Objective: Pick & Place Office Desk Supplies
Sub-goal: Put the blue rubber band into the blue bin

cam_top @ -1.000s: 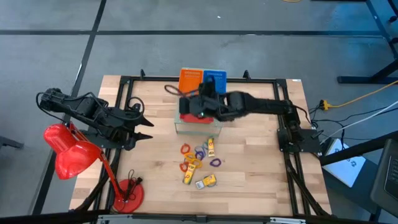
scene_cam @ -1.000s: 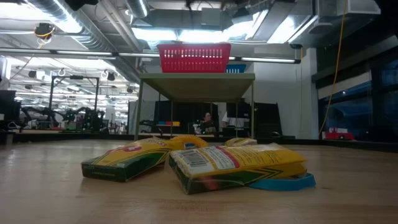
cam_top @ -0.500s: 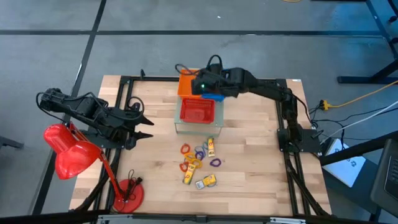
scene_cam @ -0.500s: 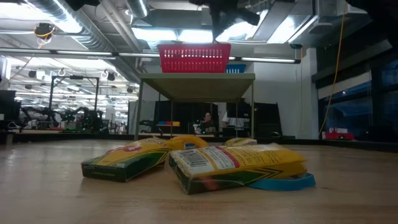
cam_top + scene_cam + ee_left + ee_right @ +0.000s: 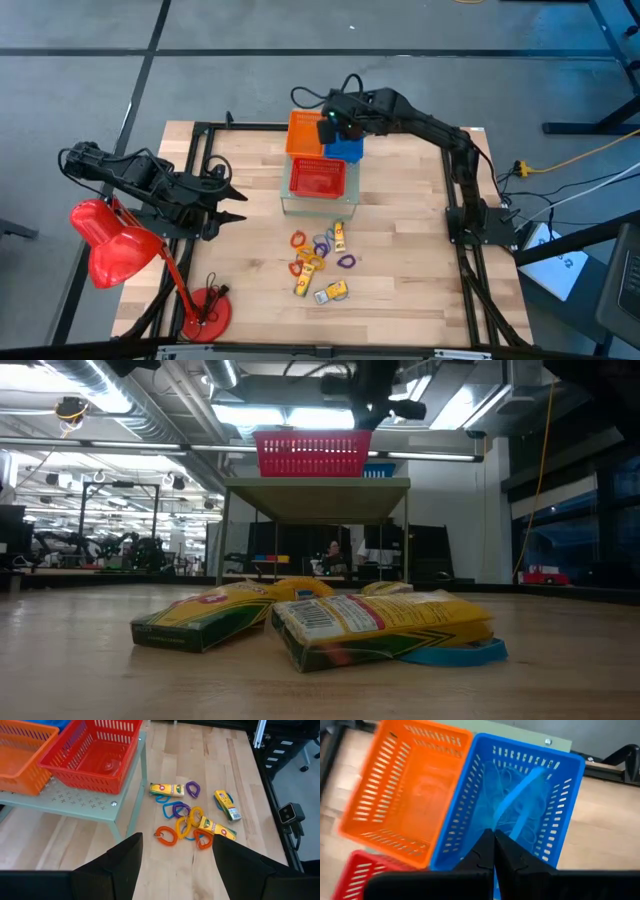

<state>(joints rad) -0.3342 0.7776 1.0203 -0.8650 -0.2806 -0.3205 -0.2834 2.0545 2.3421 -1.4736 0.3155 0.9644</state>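
Note:
The supplies lie loose on the wooden table: orange, purple, blue and yellow loops (image 5: 322, 247) (image 5: 176, 817) among small yellow oblong boxes (image 5: 332, 291) (image 5: 380, 625). My right gripper (image 5: 336, 122) (image 5: 494, 836) hovers over the blue basket (image 5: 560, 805), shut, with a pale blue loop (image 5: 522, 805) reaching out from its fingertips. My left gripper (image 5: 238, 203) (image 5: 177, 865) waits open at the table's left side, pointing toward the pile. My right gripper pinches the blue loop's near end (image 5: 496, 827) between its two fingertips, coming from above. The loop hangs below them inside the blue basket; I cannot tell whether its lower end touches the basket floor.
The orange (image 5: 303, 135), blue (image 5: 347, 150) and red (image 5: 317, 177) mesh baskets stand on a low green-grey shelf (image 5: 75, 802) at the table's far middle. A red desk lamp (image 5: 120, 250) stands on the near left corner. Bare wood surrounds the pile.
My right arm has swung from over the red basket toward the table's far edge and now hangs over the blue basket. The left arm and the pile have kept still.

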